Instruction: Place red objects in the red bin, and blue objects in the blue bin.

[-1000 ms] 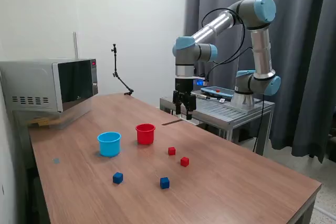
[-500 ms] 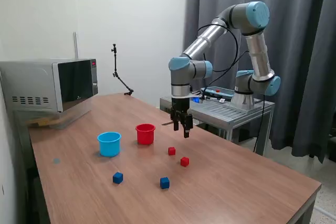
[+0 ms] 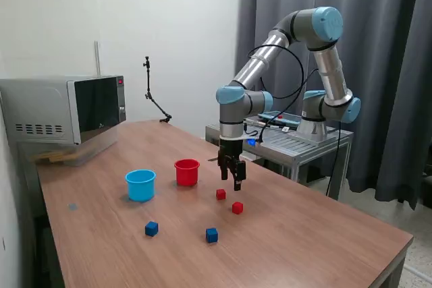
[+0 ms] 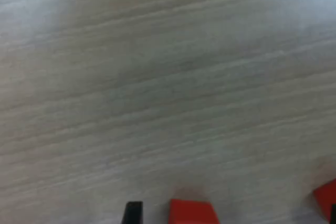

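Red cube (image 3: pixel 221 194) on the table (image 3: pixel 310 234) — gripper (image 3: pixel 229 179) just above it, fingers apart, empty

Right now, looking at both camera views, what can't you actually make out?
- Pincer opening: too small in the exterior view; in the wrist view only two dark fingertips show at the frame edge.
- Red cubes in the wrist view: blurred, cut off by the edge.
- Inside the red cup and blue cup: hidden by their walls in the exterior view.
- Blue cubes: outside the wrist view.
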